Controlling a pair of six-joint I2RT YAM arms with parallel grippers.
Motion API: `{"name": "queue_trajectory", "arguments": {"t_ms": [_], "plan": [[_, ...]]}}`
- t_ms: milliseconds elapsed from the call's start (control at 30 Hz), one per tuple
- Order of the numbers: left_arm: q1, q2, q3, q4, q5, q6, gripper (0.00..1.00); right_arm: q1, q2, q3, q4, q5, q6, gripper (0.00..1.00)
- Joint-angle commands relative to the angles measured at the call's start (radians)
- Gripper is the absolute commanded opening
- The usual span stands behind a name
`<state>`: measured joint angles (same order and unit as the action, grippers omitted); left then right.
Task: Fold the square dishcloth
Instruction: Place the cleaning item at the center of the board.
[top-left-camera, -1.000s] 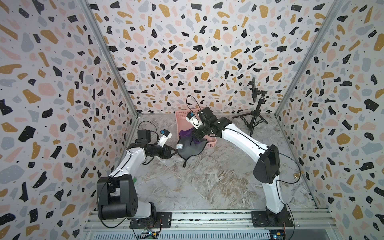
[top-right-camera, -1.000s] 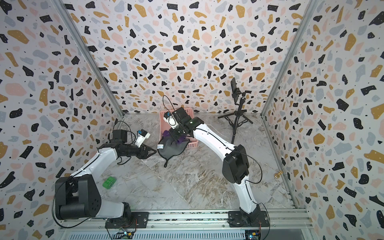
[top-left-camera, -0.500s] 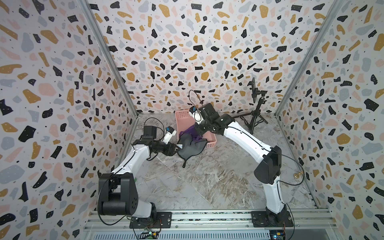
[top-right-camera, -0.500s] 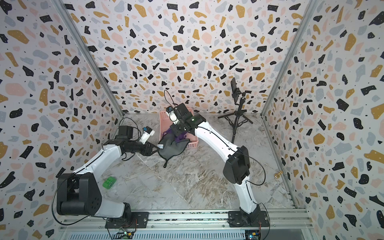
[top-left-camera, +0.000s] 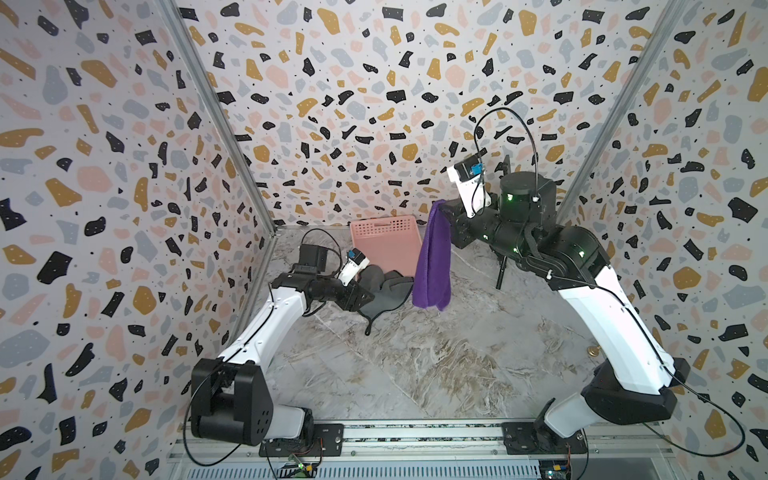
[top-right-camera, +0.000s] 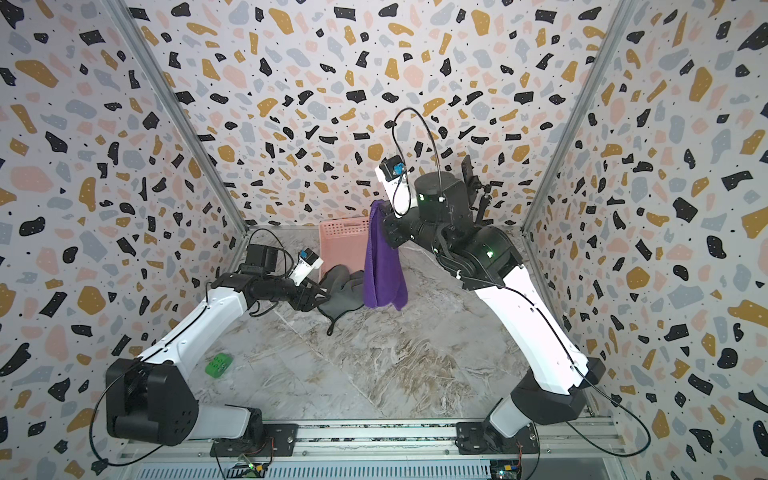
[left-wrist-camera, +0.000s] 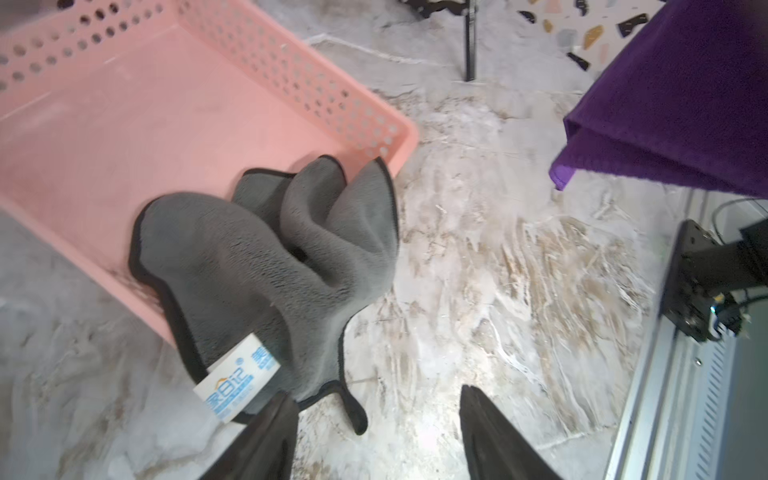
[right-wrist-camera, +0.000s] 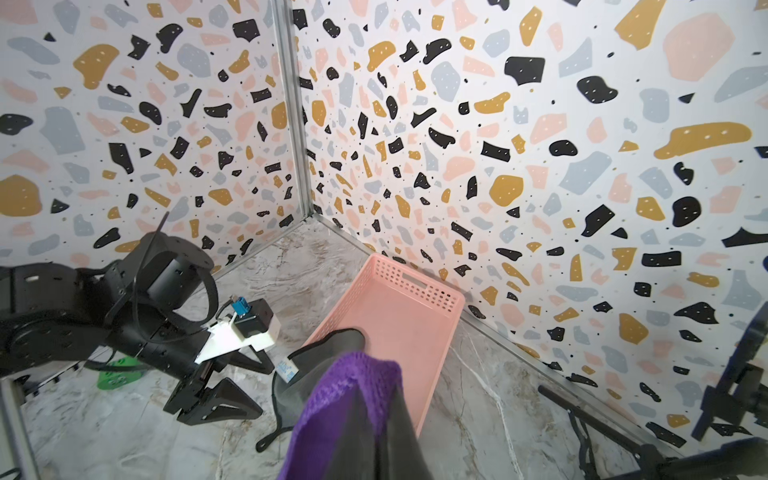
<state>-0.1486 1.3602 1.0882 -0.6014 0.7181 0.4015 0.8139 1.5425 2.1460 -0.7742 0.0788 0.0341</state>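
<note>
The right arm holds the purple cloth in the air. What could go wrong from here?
1. The purple fabric dishcloth hangs bunched from one pinch of the right gripper; laid down so, it may land crumpled.
2. The open left gripper sits beside the grey black-edged cloth and could snag that instead.

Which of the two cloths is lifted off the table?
The purple cloth, hanging from the right claw; the grey cloth lies crumpled on the rim of the pink basket.
</note>
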Motion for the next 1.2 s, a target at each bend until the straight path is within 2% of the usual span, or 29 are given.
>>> {"name": "queue_trajectory", "arguments": {"t_ms": [0, 133, 400, 500, 600, 700, 833, 900, 967, 1167], "plan": [[-0.034, -0.087, 0.001, -0.153, 0.195, 0.129, 0.7, 0.032, 0.009, -0.058, -0.087, -0.031, 0.055, 0.0], [-0.066, -0.212, -0.042, -0.258, 0.346, 0.215, 0.78, 0.08, -0.043, -0.13, -0.088, -0.033, 0.093, 0.0], [-0.124, -0.367, -0.101, -0.232, 0.435, 0.163, 0.83, 0.196, -0.071, -0.25, -0.081, 0.077, 0.158, 0.0], [-0.14, -0.399, -0.145, -0.137, 0.378, 0.091, 0.81, 0.211, -0.06, -0.254, -0.068, 0.065, 0.19, 0.0], [-0.143, -0.406, -0.179, -0.027, 0.265, 0.036, 0.71, 0.221, -0.056, -0.251, -0.068, 0.059, 0.202, 0.0], [-0.143, -0.398, -0.2, 0.009, 0.162, 0.051, 0.6, 0.223, -0.066, -0.264, -0.067, 0.05, 0.211, 0.0], [-0.145, -0.351, -0.228, 0.049, 0.141, 0.038, 0.52, 0.225, -0.081, -0.292, -0.051, -0.001, 0.224, 0.0], [-0.154, -0.321, -0.21, 0.028, 0.18, 0.029, 0.55, 0.225, -0.085, -0.3, -0.048, -0.021, 0.228, 0.0], [-0.169, -0.308, -0.192, -0.003, 0.231, 0.025, 0.62, 0.225, -0.087, -0.305, -0.048, -0.027, 0.232, 0.0], [-0.2, -0.346, -0.191, 0.032, 0.315, -0.024, 0.76, 0.226, -0.082, -0.31, -0.047, -0.031, 0.24, 0.0]]}}
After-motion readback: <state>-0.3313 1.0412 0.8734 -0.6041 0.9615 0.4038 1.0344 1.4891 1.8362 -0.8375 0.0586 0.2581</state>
